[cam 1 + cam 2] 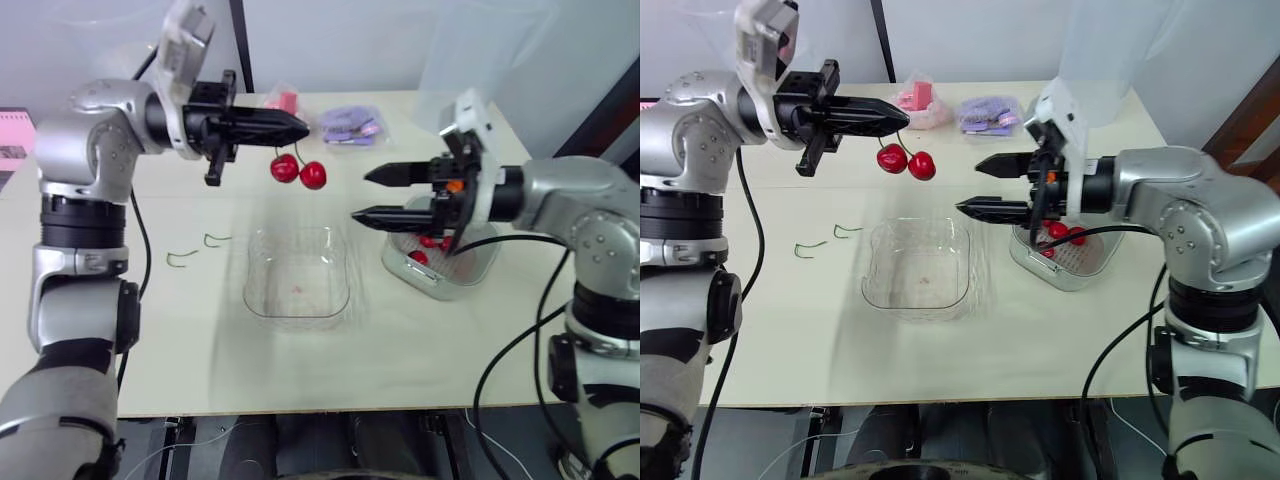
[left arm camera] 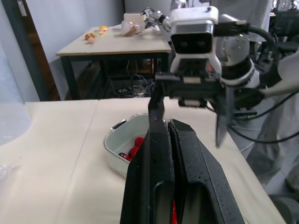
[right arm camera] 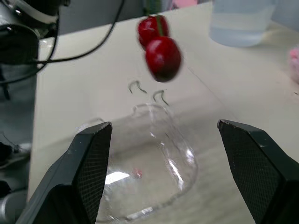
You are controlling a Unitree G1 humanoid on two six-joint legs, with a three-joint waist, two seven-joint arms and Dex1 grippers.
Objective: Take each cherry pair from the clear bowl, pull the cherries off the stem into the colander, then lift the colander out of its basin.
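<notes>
My left gripper (image 1: 300, 128) is shut on the stem of a cherry pair (image 1: 298, 171), which hangs in the air above the far side of the clear bowl (image 1: 297, 272). The bowl holds no cherries. To the right, my right gripper (image 1: 362, 196) is open, its fingers (image 3: 93, 163) pointing toward the hanging cherry pair (image 3: 160, 46) and apart from it. Behind that gripper, the white colander in its basin (image 1: 440, 262) holds a few red cherries (image 1: 428, 245).
Two bare green stems (image 1: 197, 250) lie on the table left of the bowl. A purple packet (image 1: 350, 125) and a pink packet (image 1: 282, 101) lie at the far edge. A translucent container (image 3: 240, 21) stands at the back right.
</notes>
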